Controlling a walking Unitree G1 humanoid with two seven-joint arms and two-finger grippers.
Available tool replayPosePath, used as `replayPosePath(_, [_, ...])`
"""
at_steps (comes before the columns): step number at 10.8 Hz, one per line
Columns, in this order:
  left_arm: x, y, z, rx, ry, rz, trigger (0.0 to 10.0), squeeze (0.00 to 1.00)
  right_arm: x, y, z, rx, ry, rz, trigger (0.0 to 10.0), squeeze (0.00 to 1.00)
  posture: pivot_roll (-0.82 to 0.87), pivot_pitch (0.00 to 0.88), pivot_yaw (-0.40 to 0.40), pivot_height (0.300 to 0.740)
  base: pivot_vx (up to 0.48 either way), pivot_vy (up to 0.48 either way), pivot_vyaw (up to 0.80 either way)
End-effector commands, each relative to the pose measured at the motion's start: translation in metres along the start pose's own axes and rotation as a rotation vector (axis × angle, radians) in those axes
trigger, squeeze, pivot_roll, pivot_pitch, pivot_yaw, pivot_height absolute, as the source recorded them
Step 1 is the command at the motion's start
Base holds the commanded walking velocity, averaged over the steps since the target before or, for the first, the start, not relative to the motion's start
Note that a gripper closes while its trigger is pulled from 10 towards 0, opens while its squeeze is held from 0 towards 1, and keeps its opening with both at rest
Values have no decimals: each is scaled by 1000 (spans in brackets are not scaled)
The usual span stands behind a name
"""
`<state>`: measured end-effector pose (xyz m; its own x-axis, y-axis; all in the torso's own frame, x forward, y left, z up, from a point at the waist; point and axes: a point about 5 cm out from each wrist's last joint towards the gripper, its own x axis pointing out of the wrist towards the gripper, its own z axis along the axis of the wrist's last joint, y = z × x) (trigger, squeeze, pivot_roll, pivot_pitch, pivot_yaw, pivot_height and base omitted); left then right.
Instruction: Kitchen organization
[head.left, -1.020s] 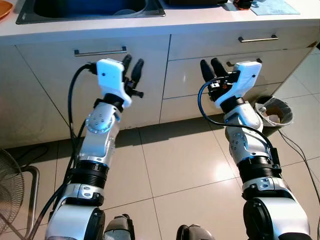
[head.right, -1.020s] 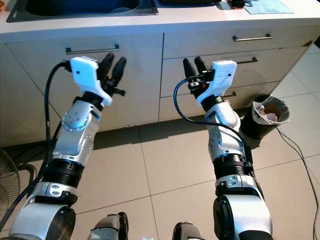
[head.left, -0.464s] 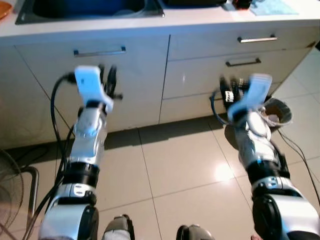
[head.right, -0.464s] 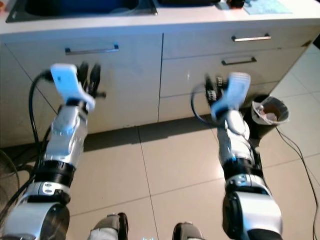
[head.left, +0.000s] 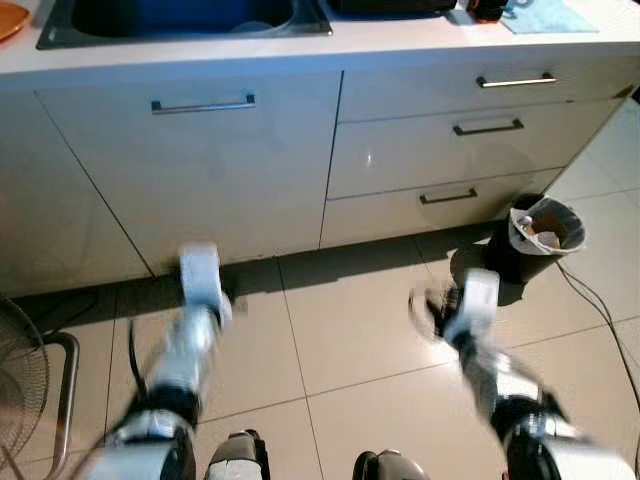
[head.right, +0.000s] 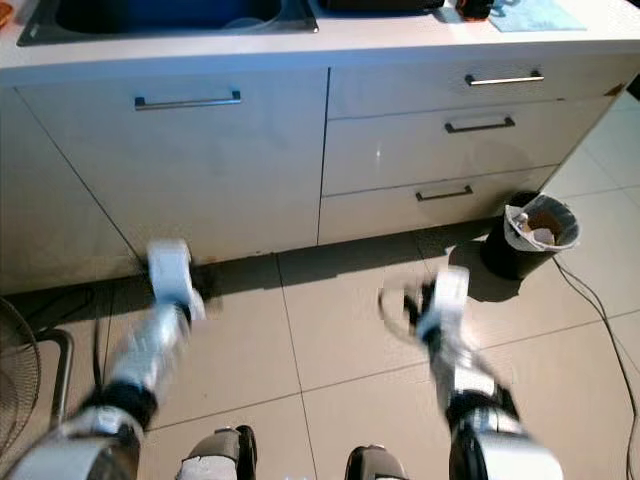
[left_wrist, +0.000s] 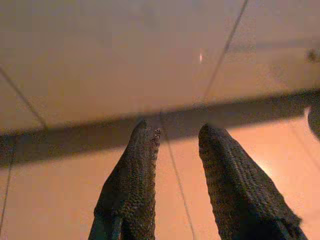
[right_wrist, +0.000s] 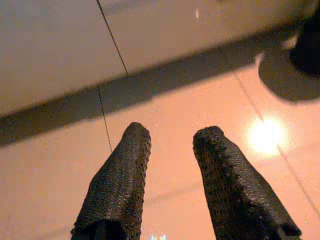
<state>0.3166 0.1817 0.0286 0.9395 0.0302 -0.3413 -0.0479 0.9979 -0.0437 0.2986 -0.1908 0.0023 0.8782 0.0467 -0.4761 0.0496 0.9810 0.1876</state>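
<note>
Head views: both arms blurred, low over the floor; cabinet handle (head.left: 203, 103) and drawers (head.left: 487, 127) sit up ahead, nearer nothing yet. Left wrist: left end effector (left_wrist: 177, 137) spread apart, empty. Right wrist: right end effector (right_wrist: 172, 137) parted too, holding nothing, bin (head.left: 540, 235) off right.

A small black bin (head.left: 541, 236) with a white liner stands on the beige tiled floor (head.left: 340, 330) beside the drawers. A wire fan (head.left: 20, 385) sits at the floor's left edge.
</note>
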Motion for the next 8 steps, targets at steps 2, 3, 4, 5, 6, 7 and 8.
replayPosePath(2, [-31, 4, -76, 38, 284, 30, 10000, 0, -21, -8, -63, -31, 232, -35, 10000, 0, 39, 155, -40, 723, 0, 0, 0])
replayPosePath(3, [-42, 7, -94, 49, 352, 39, 10000, 0, -27, -8, -75, -39, 276, -31, 10000, 0, 39, 157, -40, 723, 0, 0, 0])
replayPosePath(4, [-58, 12, -117, 45, 440, 66, 10000, 0, -35, -10, -92, -45, 333, -35, 10000, 0, 44, 162, -42, 723, 0, 0, 0])
replayPosePath(5, [-65, 14, -125, 37, 475, 81, 10000, 0, -39, -10, -98, -45, 354, -27, 10000, 0, 43, 167, -44, 723, 0, 0, 0])
replayPosePath(6, [-69, 14, -130, 37, 492, 84, 10000, 0, -41, -10, -102, -56, 373, -25, 10000, 0, 43, 169, -46, 723, 0, 0, 0])
replayPosePath(7, [-71, 12, -133, 23, 501, 78, 10000, 0, -47, -15, -110, -59, 400, -38, 10000, 0, 44, 175, -50, 723, 0, 0, 0])
replayPosePath(8, [-70, 11, -131, 17, 490, 72, 10000, 0, -48, -16, -111, -56, 403, -40, 10000, 0, 44, 181, -51, 723, 0, 0, 0])
